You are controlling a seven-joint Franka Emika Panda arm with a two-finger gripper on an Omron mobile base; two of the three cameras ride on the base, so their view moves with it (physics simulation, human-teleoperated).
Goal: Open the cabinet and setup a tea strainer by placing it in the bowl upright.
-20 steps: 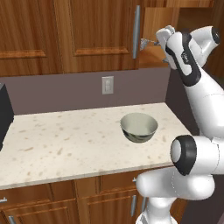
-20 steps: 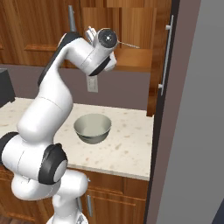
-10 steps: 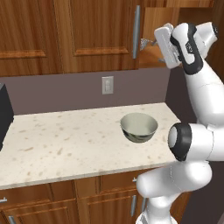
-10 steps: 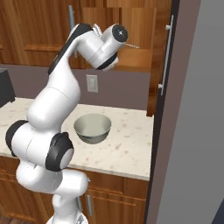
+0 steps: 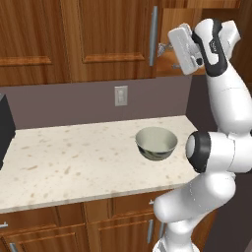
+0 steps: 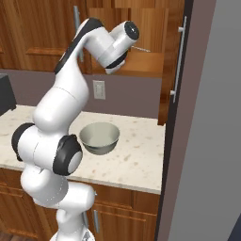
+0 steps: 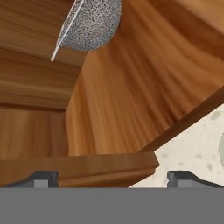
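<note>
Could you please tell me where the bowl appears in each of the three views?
Left base view: the bowl sits right of centre on the counter.
Right base view: left of centre, on that counter.
Hand view: perhaps the pale sliver at the right edge.
Shared landmark: the counter.

- Bowl (image 5: 156,143): on the tabletop (image 5: 74,162), near its right end, below the cabinet (image 5: 108,39).
- Strainer (image 7: 89,24): inside the cabinet, on its floor.
- Gripper (image 5: 166,55): raised at the cabinet's open right side, above the bowl.
- Outlet (image 5: 120,95): on the wall behind the tabletop, left of the bowl.
</note>
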